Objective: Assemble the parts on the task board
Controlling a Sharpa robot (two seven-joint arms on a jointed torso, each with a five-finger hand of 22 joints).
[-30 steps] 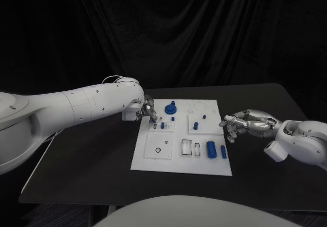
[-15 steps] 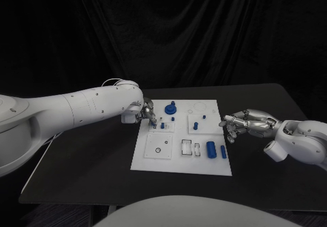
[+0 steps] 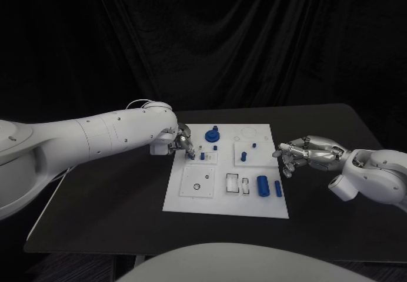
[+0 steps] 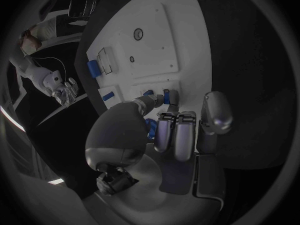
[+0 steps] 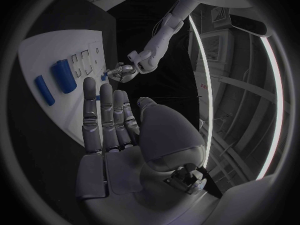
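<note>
I see the flat white rectangular task board [image 3: 227, 202] lying in the middle of the black table [image 3: 102, 205]. My left hand [image 3: 184, 143] sits over the board's far left corner, fingertips pinching a small blue peg [image 4: 165, 95] at a square socket plate. My right hand [image 3: 303, 155] hovers just beside the board's right edge, fingers spread, holding nothing. A thick blue cylinder [image 3: 263, 185] and a thin blue rod [image 3: 278, 188] lie on the board's right part.
</note>
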